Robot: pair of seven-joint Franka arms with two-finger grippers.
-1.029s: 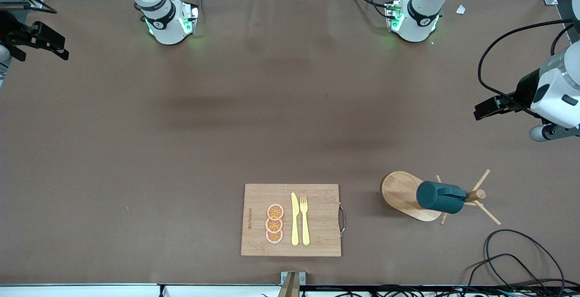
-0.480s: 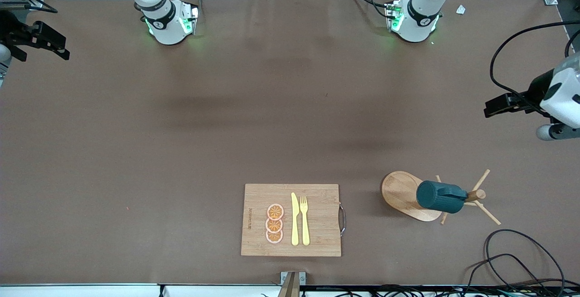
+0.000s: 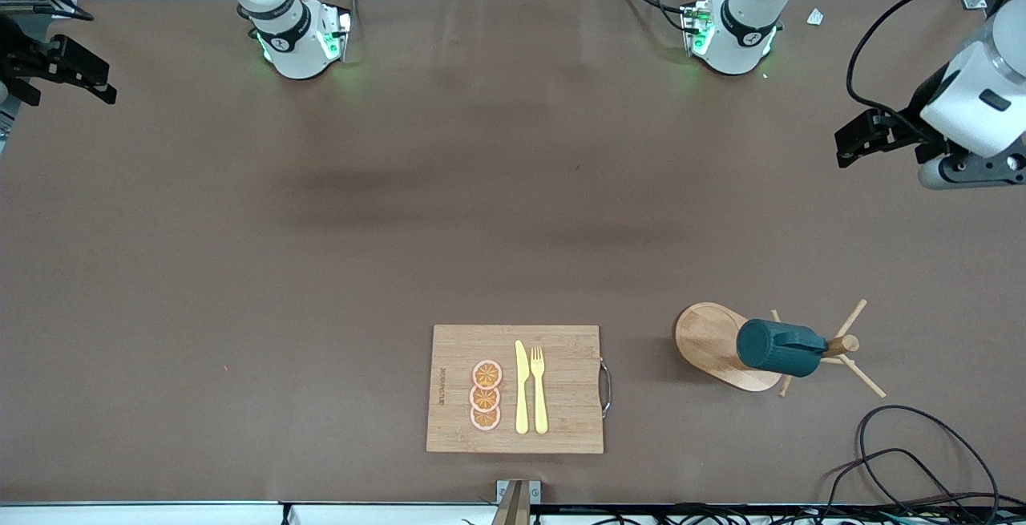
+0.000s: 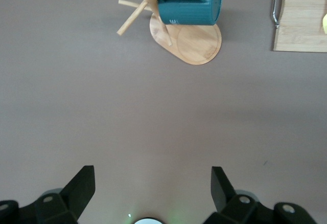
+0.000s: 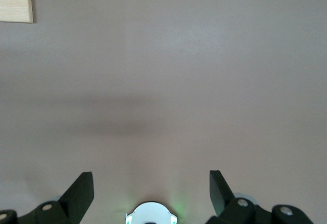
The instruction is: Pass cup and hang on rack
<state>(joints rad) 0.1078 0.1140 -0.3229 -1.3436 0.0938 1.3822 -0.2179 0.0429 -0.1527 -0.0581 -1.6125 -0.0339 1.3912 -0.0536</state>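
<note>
The dark teal cup [image 3: 777, 347] hangs by its handle on a peg of the light wooden rack [image 3: 717, 345], which stands toward the left arm's end of the table, near the front camera. Both also show in the left wrist view, the cup [image 4: 190, 1] over the rack's oval base [image 4: 196, 42]. My left gripper [image 3: 851, 139] is open and empty, high over the table's edge at its own end, well away from the rack; it shows open in its wrist view [image 4: 153, 188]. My right gripper [image 3: 80, 74] is open and empty at the other end, waiting [image 5: 152, 188].
A rectangular wooden cutting board [image 3: 561, 385] with a yellow knife [image 3: 521, 387], a yellow fork [image 3: 539, 389] and orange slices [image 3: 486, 395] lies near the front edge. A black cable [image 3: 922, 445] loops on the table near the rack.
My left gripper has risen and drawn back toward its base, away from the rack. The cup stays hung on the rack. The right arm barely moved.
</note>
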